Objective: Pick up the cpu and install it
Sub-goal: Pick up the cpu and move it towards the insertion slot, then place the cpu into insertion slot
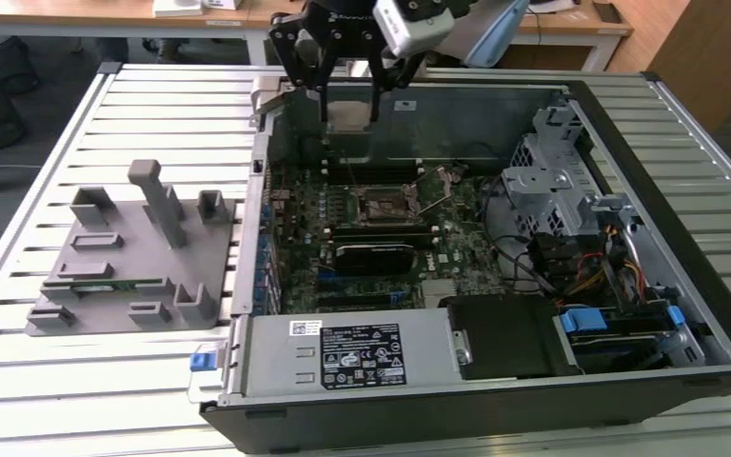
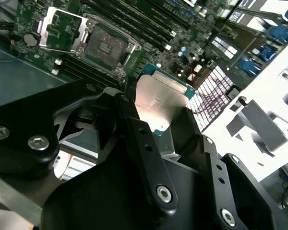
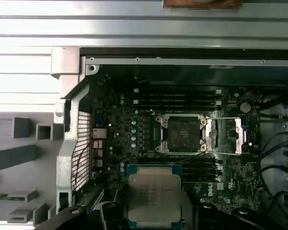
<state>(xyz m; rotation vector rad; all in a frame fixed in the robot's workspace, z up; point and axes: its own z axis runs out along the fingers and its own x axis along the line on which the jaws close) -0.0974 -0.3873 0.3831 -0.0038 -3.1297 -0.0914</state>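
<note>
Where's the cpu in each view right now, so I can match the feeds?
Exterior view: cpu held in the gripper, near the case's far wall.
Second wrist view: cpu between the black fingers.
First wrist view: cpu, silvery top facing the camera.
Shared landmark: open socket.

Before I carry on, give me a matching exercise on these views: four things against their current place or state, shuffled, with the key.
Things
1. silvery square cpu
2. black square motherboard socket
3. long green memory stick
4. black arm gripper

Places or states
A. lying in the grey plastic fixture at the exterior view's left
B. shut on a chip, over the open computer case
C. empty, with its metal latch frame flipped open
D. held in mid-air, clamped at two opposite edges

Pairs: 1-D, 2-C, 3-A, 4-B
</note>
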